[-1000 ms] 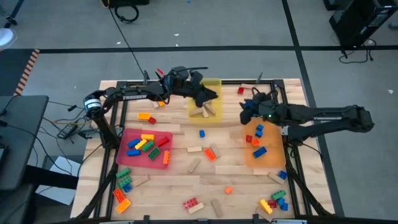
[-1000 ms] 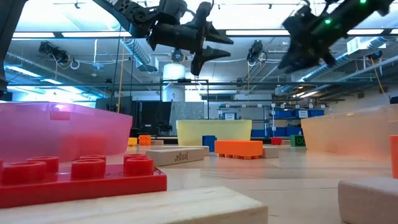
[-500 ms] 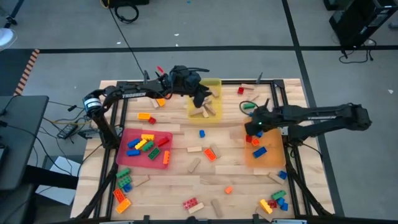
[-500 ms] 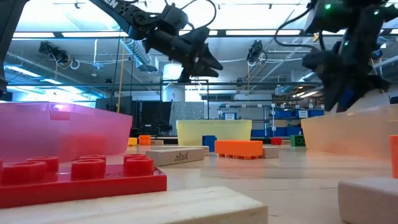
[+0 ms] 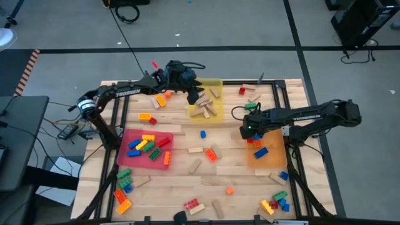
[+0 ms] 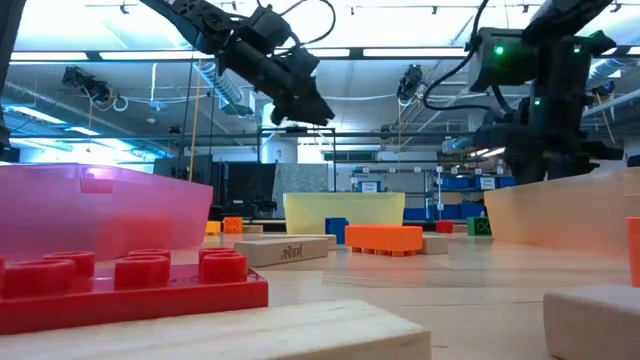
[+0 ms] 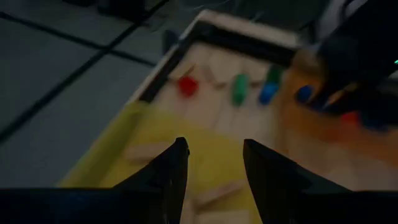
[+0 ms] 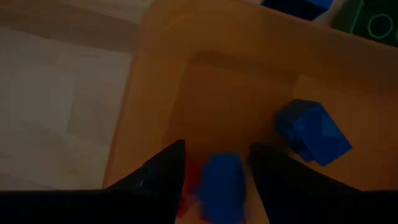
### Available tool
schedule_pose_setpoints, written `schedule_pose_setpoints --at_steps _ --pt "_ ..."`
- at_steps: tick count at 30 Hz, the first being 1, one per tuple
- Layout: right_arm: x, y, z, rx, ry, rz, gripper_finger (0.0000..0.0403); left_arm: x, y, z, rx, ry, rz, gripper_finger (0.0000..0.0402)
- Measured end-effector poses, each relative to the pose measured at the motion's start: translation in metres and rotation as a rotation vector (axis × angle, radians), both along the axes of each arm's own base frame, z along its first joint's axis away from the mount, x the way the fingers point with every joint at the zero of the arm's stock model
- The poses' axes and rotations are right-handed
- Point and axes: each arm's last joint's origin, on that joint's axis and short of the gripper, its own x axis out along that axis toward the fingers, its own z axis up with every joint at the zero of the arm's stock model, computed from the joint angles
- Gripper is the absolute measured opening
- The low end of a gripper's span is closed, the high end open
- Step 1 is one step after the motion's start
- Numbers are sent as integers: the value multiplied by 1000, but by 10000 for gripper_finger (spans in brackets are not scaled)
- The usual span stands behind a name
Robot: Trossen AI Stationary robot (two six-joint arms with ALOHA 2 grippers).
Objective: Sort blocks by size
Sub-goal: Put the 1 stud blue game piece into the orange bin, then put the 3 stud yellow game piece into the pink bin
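Note:
Studded bricks and tan wooden blocks lie scattered over the wooden table [image 5: 181, 181]. My left gripper [image 5: 199, 99] hovers open and holds nothing, slanting down over the yellow tray [image 7: 124, 134], where several wooden blocks [image 5: 204, 110] lie flat. My right gripper [image 5: 249, 130] points down into the far-left corner of the orange tray [image 8: 161, 37], fingers apart. A blurred small blue brick [image 8: 222, 180] shows between them over a red one. Another blue brick [image 8: 314, 134] rests on the tray floor. My right gripper points down from above, and the blurred blue brick [image 8: 222, 180] sits in the gap between its fingers [image 8: 165, 171]. A sliver of red shows between the brick and one finger. Whether either finger touches the brick cannot be told.
The red tray [image 5: 128, 134] at the near left holds several bricks. Loose pieces lie mid-table [image 5: 211, 154] and in both near corners [image 5: 123, 181] [image 5: 275, 203]. A red, a green and a blue brick [image 7: 239, 87] lie at the far edge between the yellow and orange trays.
My right gripper has sunk toward the orange tray and tipped from slanting to pointing nearly straight down. My left gripper has drawn back a little toward the table's far left over the yellow tray and rolled about its own axis.

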Motion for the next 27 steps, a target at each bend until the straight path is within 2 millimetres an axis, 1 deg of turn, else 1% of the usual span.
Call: schedule_pose_setpoints --at_steps 5,9,12,16,19,21,23,25,27 --pt "-1 0 3 -3 -20 -7 220 -12 -1 12 122 69 132 163" --pt "-3 0 9 -10 -58 -7 226 -21 -5 20 130 90 162 163" --pt "-5 0 12 -13 -79 -6 224 -30 -13 26 136 142 200 163" --pt "-6 1 13 -18 -85 13 220 -43 -33 35 114 210 289 163" --pt "-5 0 13 -24 -83 40 219 -50 -51 40 79 245 265 163" --pt "-5 0 13 -34 -73 91 219 -53 -64 41 72 273 232 163" --pt "-5 0 13 -42 -63 124 219 -57 -76 37 45 292 224 163" --pt "-7 2 13 -51 -43 135 216 -62 -90 28 15 302 244 163" --pt "-8 4 20 -70 0 139 213 -68 -104 18 4 283 269 163"
